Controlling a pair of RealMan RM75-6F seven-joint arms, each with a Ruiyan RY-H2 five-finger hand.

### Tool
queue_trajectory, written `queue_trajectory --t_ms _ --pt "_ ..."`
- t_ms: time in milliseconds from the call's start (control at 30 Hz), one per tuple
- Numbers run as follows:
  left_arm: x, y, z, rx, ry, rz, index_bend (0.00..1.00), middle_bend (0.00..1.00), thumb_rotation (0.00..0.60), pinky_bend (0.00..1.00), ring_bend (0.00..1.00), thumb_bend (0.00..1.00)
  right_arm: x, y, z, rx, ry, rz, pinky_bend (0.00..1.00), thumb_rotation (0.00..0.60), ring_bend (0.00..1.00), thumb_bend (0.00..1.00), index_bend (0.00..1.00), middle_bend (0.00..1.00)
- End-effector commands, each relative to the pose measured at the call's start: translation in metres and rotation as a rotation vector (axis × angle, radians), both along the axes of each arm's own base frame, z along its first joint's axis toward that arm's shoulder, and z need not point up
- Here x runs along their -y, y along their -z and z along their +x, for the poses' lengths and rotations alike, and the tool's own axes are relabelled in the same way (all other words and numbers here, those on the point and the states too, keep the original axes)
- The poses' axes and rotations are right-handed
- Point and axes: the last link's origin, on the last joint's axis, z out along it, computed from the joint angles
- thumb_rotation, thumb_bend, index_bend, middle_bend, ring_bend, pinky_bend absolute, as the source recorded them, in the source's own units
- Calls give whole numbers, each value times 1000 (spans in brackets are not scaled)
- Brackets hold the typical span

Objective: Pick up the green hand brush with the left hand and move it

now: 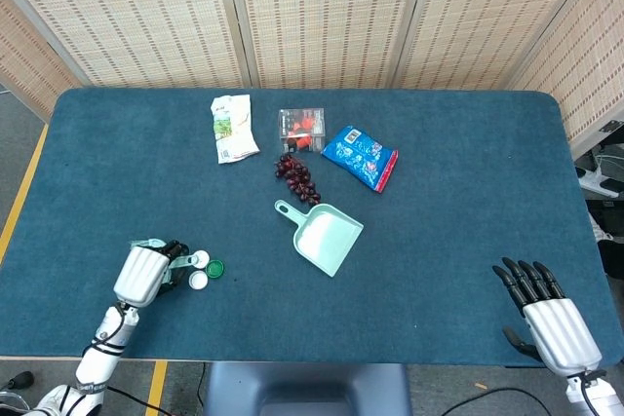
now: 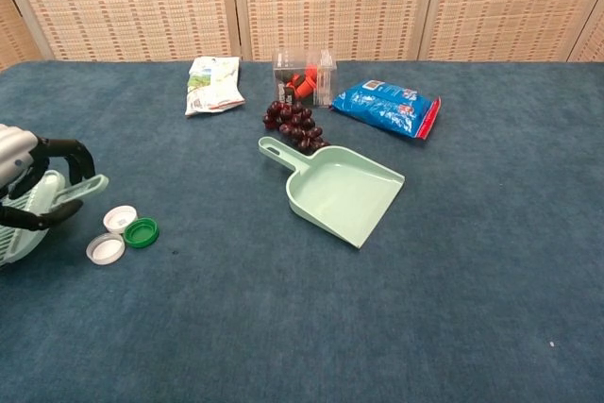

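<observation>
Table (image 1: 468, 192) under both hands. Dustpan (image 1: 327, 238) lies well right of the left hand (image 1: 142, 275), which grips the brush (image 2: 52, 197), lifted, its handle poking rightward above three caps (image 2: 123, 231). Right hand (image 1: 556, 323) hovers with fingers spread, holding nothing.

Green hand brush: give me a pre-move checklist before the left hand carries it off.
1. Grip: left hand holds the green plastic hand brush by its handle: ok.
2. Lift: whether the brush is clear of the blue table: cannot tell.
3. Nearby clutter: two white bottle caps and a green bottle cap lie right beside the brush: not ok.
4. Path inward: mint green plastic dustpan and dark grapes sit well apart: ok.
5. Right hand open at the near right corner, out of the way: ok.
</observation>
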Motion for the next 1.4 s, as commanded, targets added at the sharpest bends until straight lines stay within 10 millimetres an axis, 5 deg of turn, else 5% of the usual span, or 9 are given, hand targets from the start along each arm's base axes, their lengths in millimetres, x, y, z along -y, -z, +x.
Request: queue_trajectory --t_ms 33,300,1400 --pt "2 -26 15 698 -3 -54 800 915 600 895 809 681 -1 1 1 1 -1 3 0 600 0 215 0 0" --pt "-3 -17 -4 851 -55 -89 801 917 600 895 826 681 -2 0 2 3 -5 0 0 600 0 215 0 0" --pt "0 32 11 817 44 -198 801 917 600 895 826 685 -4 -6 2 18 -5 -10 0 600 0 215 0 0"
